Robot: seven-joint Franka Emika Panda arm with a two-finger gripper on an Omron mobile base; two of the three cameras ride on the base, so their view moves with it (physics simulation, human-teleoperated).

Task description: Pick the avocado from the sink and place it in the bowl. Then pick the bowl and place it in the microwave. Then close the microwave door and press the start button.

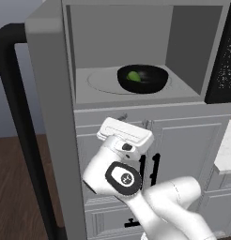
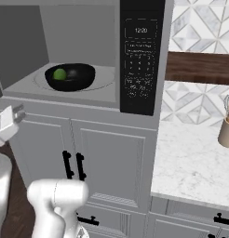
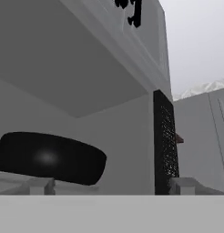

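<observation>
The microwave stands open. On its turntable sits the black bowl with the green avocado inside it. The microwave door is swung out to the left, its black bar handle at the far edge. The black control panel is right of the cavity. My gripper hangs open and empty just below the cavity's front ledge, pointing toward it, apart from the bowl. The sink is out of view.
Grey cabinet doors with black handles lie under the microwave, close behind my hand. A marble counter with a tan utensil holder extends to the right. Wood floor shows at the left, beyond the door.
</observation>
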